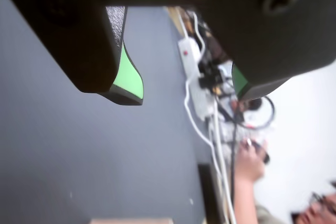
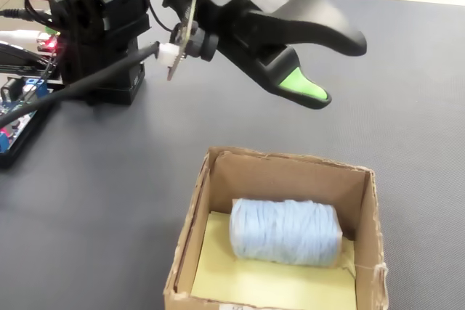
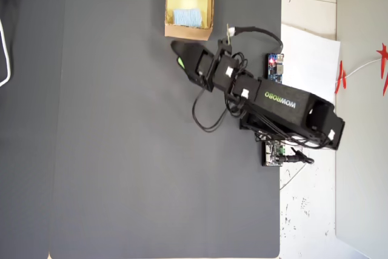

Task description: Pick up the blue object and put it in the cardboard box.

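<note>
Matt black plastic on the gripper [image 2: 330, 70], with smooth, bright green pads [image 2: 304, 86] at the fingertips. Rough brown corrugated cardboard for the cardboard box [image 2: 367, 208], frayed at the edges, with a pale yellow paper-like floor. Soft, ribbed cloth texture on the blue object [image 2: 285, 231]; dull grey matt mat [image 2: 109, 179] beneath.

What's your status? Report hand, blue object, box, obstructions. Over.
Hand open, empty, raised beside the cardboard box. Blue object lying inside box on its yellow floor. Nothing in the way on the grey mat.
</note>
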Motion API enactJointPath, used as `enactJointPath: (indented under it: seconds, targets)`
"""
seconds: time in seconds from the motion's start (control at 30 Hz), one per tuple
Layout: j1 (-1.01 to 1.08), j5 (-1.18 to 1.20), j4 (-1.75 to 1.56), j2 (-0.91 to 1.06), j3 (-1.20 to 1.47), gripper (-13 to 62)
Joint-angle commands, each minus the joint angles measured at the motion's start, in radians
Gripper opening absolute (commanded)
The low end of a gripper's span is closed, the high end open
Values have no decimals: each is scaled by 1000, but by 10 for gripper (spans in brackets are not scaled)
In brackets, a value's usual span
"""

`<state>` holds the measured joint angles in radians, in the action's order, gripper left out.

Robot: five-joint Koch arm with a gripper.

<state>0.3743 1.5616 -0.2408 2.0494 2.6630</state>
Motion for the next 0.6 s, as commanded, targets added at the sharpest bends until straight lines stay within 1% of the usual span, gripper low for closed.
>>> enactJointPath:
  seconds: [0.0, 0.57]
  targets:
    - [-61, 29, -115, 49, -11, 341]
    - [-327, 41, -104, 311, 425, 340]
